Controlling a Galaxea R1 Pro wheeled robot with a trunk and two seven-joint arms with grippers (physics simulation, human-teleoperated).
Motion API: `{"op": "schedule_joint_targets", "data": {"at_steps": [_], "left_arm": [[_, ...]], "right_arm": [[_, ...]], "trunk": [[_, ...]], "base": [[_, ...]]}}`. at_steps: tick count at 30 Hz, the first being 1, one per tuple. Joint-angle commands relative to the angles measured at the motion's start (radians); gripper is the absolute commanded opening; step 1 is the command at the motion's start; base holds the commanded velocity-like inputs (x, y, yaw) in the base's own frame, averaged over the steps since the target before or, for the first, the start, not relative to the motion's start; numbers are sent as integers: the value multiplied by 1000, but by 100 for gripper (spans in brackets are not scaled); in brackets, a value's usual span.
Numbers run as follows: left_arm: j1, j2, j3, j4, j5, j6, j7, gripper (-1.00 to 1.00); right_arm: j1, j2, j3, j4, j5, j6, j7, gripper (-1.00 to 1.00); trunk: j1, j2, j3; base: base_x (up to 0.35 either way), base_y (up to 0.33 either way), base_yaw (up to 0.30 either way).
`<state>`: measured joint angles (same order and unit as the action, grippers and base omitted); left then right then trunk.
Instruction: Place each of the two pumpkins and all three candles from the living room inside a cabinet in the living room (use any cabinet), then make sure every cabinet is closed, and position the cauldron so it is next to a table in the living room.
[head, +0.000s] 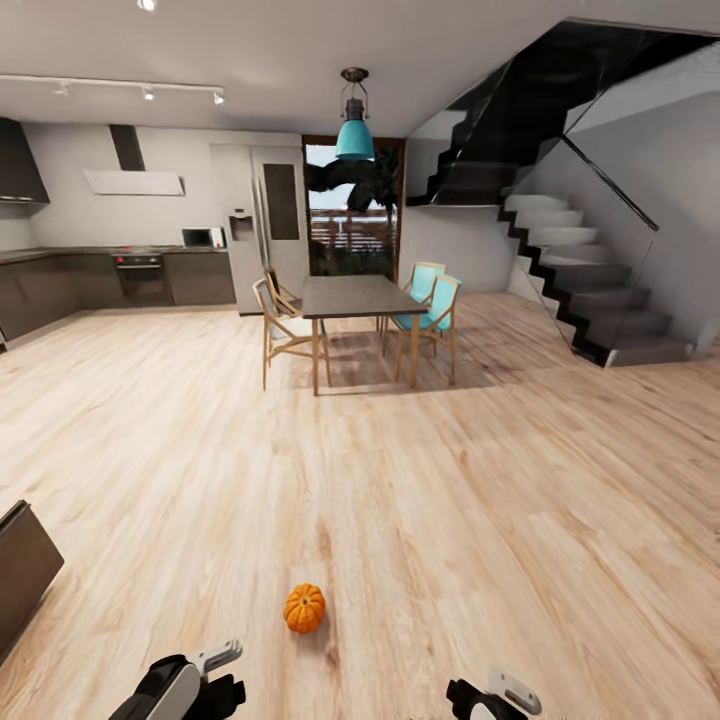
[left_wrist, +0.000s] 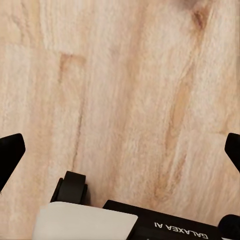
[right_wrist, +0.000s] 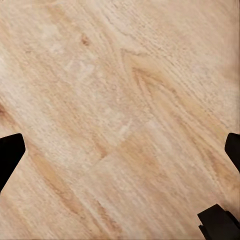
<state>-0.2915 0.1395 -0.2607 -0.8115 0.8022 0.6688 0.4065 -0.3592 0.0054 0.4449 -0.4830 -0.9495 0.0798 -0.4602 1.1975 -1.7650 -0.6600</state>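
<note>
Left hand (left_wrist: 120, 150) spread wide, empty

- Open-plan home: kitchen units (head: 120, 278) and fridge (head: 250, 225) upper left
- Dining table (head: 355, 297) with chairs (head: 432, 305) centre
- Staircase (head: 580, 270) upper right

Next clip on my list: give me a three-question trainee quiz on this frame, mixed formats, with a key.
1. True or false: the pumpkin lies on the wood floor, held by neither end effector.
2. Multiple choice: the chairs on the right side of the dining table are A) turquoise B) red C) black.
3. Fill in: in both wrist views, between the spread fingertips, lies bare ____.

Key: 1 true; 2 A; 3 floor.
</note>
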Motion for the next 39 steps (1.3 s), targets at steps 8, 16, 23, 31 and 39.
{"op": "schedule_joint_targets", "data": {"at_steps": [8,16,23,31,39], "left_arm": [[0,-1,0,0,0,0,0,100],[0,-1,-1,0,0,-1,0,100],[0,-1,-2,0,0,-2,0,100],[0,-1,-2,0,0,-2,0,100],[0,-1,-2,0,0,-2,0,100]], "right_arm": [[0,0,0,0,0,0,0,100],[0,7,6,-1,4,-36,0,100],[0,10,8,-2,5,-43,0,100],[0,10,6,-2,16,-42,0,100],[0,10,8,-2,18,-43,0,100]], "trunk": [[0,0,0],[0,0,-2],[0,0,-4],[0,0,-15],[0,0,-20]], "base": [[0,110,-288],[99,94,-146],[282,115,-8],[258,44,0],[182,-150,0]]}}
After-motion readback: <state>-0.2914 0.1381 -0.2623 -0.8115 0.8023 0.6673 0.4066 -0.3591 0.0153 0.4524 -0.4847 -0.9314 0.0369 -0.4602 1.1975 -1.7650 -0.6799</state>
